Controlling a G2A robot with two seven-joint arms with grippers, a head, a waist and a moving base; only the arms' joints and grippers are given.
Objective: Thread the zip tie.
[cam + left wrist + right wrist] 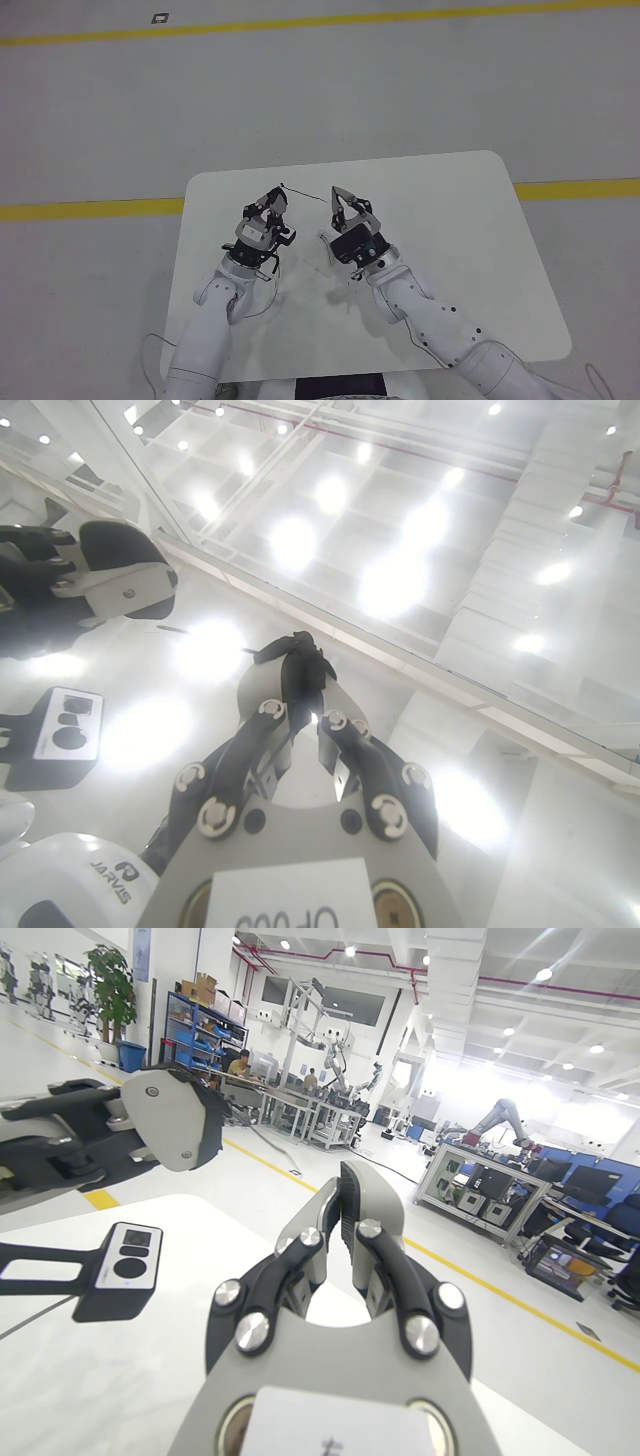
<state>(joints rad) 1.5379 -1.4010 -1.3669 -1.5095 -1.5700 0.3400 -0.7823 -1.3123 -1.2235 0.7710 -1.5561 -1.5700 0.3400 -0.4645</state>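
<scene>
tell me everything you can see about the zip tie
The zip tie is a thin black strip, plastic by its look. One end is pinched in the shut left hand, with a dark bunched bit sticking out. The rest runs nearly straight over the white table toward the right hand; whether it touches that hand is unclear.

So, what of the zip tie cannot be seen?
Left wrist view: ceiling glare washes out the zip tie strap beyond the left gripper.
Right wrist view: shut fingers of the right gripper hide whether it holds the tip.
Top view: tie too thin to show threading.
</scene>
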